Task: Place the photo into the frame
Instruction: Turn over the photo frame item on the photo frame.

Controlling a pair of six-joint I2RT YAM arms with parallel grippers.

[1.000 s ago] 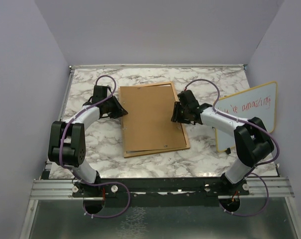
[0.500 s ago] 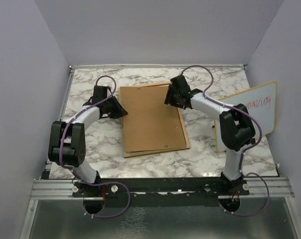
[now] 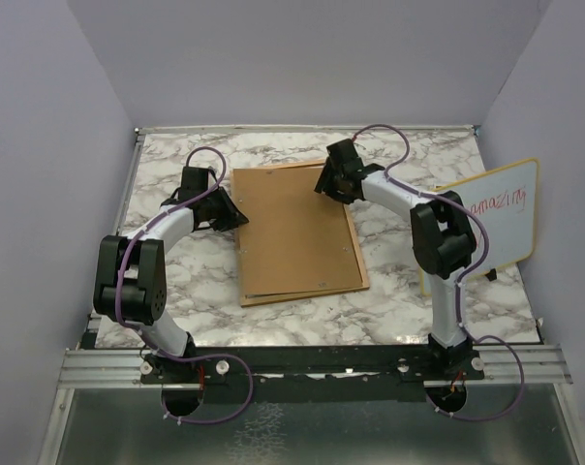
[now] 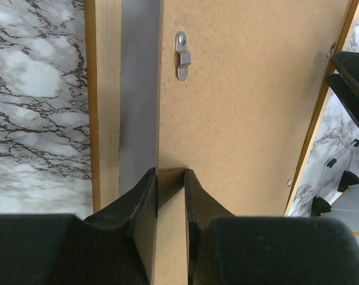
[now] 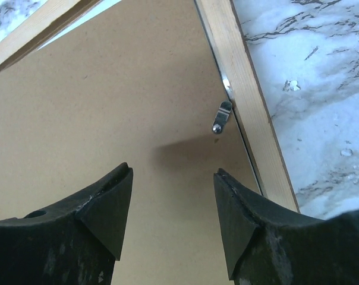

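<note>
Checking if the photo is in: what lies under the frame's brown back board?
Beside the back board, pinched at its edge by the left end effector, only a grey strip and the frame's wooden rim show. Whatever lies beneath the board is covered; no photo is visible.

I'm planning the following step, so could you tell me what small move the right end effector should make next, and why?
Probably lower the right end effector onto the metal clip by the frame rim and swivel it: its jaws stand open just short of it, while the left end effector pinches the back board at its edge.
</note>
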